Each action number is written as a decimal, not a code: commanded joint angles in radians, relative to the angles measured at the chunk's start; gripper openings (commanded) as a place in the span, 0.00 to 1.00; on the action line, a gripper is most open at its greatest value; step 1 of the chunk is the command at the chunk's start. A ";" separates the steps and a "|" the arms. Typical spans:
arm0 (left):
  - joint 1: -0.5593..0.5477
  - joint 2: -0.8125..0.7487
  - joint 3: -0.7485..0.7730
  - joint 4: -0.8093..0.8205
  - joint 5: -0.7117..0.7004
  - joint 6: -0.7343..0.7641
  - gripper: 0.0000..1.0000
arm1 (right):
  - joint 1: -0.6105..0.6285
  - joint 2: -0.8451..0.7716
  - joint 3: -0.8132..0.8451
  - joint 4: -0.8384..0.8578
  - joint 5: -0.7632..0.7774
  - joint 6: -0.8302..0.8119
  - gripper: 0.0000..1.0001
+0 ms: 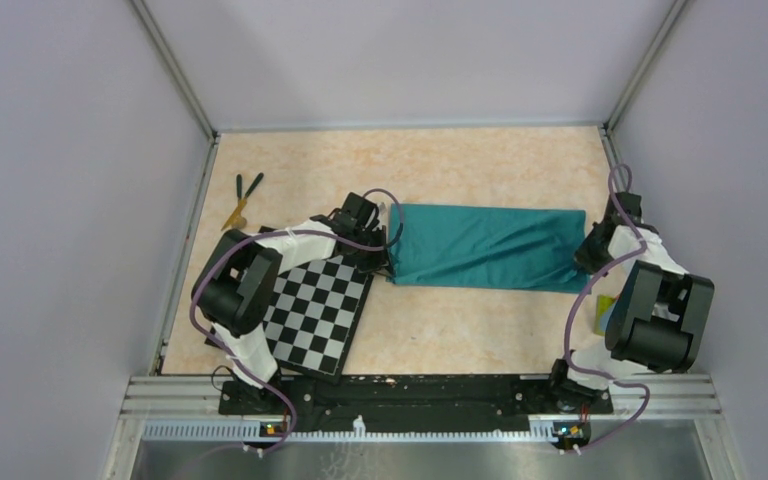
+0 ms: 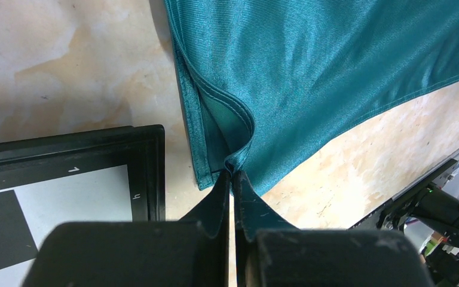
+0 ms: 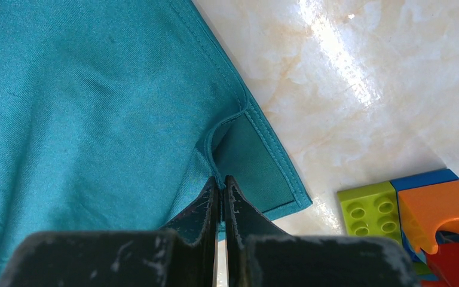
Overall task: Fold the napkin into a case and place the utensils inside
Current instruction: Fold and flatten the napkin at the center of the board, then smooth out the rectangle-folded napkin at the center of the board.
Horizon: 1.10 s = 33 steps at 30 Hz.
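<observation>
**Left gripper (image 1: 384, 258) and right gripper (image 1: 587, 262): both clamped on the napkin (image 1: 485, 247), one per short end**

Top view: napkin lies as a long teal band across the middle of the table (image 1: 460, 335), apparently doubled over lengthwise. Its left end is at the far corner of the checkerboard (image 1: 318, 312) and its right end is by the right arm. Utensils (image 1: 245, 198) sit far left, well apart from the cloth. Not a case yet, nothing loaded.

Left wrist: left gripper (image 2: 233, 174) has its jaws pressed together on the hem near the end corner. The upper layer of the napkin (image 2: 334, 60) puckers up into a small loop and the lower layer stays flat. The checkerboard (image 2: 66, 185) frame is just beside the cloth.

Right wrist: right gripper (image 3: 220, 179) is the same, jaws tight on the upper layer's hem. That hem curls up on the napkin (image 3: 95, 107), with the stitched lower edge flat beneath. Toy blocks (image 3: 406, 209) are near, not touching.

Handling, my read:
- The cloth is thin, light and limp.
- The sheen suggests it's slippery, so layers may slide on each other and a crease won't hold by itself.
- The stitched hem is the thickest part and the best bite, so grip there near the corners.
- Move both ends together with slight tension, or the middle sags and bunches.
</observation>
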 commanded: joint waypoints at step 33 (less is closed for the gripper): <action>-0.047 0.117 0.365 0.130 0.098 0.039 0.80 | 0.108 -0.045 0.133 0.167 -0.257 0.008 0.71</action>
